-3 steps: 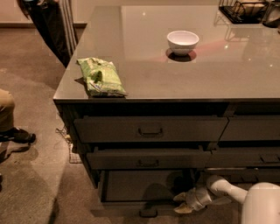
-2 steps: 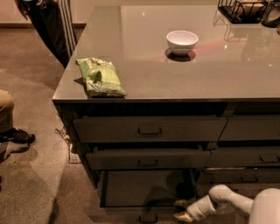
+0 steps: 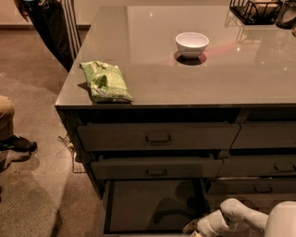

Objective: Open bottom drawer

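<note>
The white arm [image 3: 233, 213] comes in low from the right of the bottom drawer [image 3: 143, 203]. A broad rounded shell sits at the lower right, then a bent joint, then a slimmer segmented forearm sloping down and left. The claw [image 3: 193, 227] is at that drawer's near right corner, low against the dark interior. It is partly cut off by the lower edge, and it is slightly apart, though I cannot tell whether it is clamped on anything.

The bottom drawer is pulled well out from under the bench [image 3: 152, 46]. Its flat, dark, matte floor is exposed and carries the arm's shadow, with thin side walls to left and right. Its front panel is out of view.

Directly above it are the middle drawer [image 3: 185, 167] and the top drawer [image 3: 115, 136]. Both are grey-brown slabs with small dark rectangular pull handles at centre, and the middle one stands slightly proud of the frame. Just right of the bottom drawer is the slim drawer of the neighbouring stack [image 3: 252, 186].

Higher still, the bench top is smooth, glossy and grey-brown, and it catches reflections. Above the drawer's left side, near the top's front edge, lies a crinkled green snack bag [image 3: 105, 82]. Above the drawer's right side and farther back stands a round white bowl [image 3: 192, 44]. A black wire basket [image 3: 252, 10] sits far back to the right.

Left of the drawer the floor [image 3: 32, 194] is rough, speckled and brown.
</note>
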Robot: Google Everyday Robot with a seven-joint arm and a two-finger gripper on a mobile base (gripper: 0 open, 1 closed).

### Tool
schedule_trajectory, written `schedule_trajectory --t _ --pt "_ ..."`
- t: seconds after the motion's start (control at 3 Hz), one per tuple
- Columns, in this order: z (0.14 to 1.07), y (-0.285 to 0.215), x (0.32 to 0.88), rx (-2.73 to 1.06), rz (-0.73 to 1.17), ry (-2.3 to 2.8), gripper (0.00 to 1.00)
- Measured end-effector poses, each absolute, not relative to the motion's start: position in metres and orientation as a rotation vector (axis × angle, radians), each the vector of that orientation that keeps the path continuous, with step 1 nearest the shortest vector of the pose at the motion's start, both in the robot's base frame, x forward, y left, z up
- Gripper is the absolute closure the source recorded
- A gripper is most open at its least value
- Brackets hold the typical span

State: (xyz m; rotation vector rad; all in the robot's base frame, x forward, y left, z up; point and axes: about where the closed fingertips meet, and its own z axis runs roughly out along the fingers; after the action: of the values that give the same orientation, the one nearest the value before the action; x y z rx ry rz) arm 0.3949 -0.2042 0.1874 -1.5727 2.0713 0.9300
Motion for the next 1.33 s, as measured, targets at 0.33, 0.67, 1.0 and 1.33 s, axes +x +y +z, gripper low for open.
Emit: schedule_trajectory --t 0.33,0.67,1.0,1.33 --pt "0.1863 -0.2021 0.3934 -1.573 0.936 2.070 0.63" --pt "0.1851 -0.2000 0.3918 -1.574 0.943 2.069 0.39" --pt "0.1839 -0.1980 0.3902 -1.574 0.949 2.068 0.16" --pt "0.1829 -0.1962 0.3887 -1.574 0.955 2.067 0.00"
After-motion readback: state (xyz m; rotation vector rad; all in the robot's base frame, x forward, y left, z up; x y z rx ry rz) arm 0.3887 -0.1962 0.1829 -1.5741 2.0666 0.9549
